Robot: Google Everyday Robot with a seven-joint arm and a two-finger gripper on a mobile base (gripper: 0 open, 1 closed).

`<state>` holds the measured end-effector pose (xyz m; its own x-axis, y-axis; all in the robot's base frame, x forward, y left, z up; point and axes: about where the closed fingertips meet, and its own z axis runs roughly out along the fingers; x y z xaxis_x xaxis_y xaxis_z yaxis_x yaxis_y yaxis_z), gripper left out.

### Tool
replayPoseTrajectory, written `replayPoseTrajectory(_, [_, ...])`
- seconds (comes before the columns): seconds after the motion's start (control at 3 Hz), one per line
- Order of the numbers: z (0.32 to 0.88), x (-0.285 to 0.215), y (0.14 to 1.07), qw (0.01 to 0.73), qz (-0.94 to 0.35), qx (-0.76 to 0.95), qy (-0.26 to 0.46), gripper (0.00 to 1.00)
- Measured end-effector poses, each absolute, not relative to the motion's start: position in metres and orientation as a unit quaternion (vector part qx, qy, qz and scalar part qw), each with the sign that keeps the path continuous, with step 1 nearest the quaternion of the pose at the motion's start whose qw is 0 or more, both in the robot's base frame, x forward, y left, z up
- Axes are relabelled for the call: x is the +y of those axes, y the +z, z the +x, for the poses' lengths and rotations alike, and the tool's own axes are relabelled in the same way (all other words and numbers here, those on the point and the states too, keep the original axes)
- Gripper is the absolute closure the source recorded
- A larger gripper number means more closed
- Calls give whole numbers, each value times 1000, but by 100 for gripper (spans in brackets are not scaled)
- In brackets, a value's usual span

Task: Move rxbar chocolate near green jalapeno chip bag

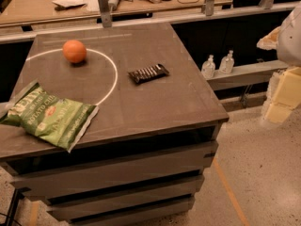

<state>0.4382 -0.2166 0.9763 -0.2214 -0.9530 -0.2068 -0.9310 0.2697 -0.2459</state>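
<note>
The rxbar chocolate (148, 73), a small flat dark bar with pale lettering, lies on the dark table (155, 107) right of the middle. The green jalapeno chip bag (48, 116), large and light green with white lettering, lies at the table's front left, its left end over the edge. The bar and the bag are well apart. My gripper is in view. It shows open, with part of my pale arm, at the right edge, away from the table.
An orange ball-shaped fruit (74, 51) sits at the back left inside a white painted circle (111, 84). Two small bottles (217, 65) stand on a low ledge right of the table. My gripper's pale yellow fingers (282, 95) are at the far right. A cluttered bench (94, 1) runs behind.
</note>
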Motion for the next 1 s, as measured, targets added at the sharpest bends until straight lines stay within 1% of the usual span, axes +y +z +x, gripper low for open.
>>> replayPoseTrajectory(0.67, [448,-210,973,171,-604,778,-31,0])
replayPoseTrajectory(1.0, [481,-195,971,213,-601,770,-34,0])
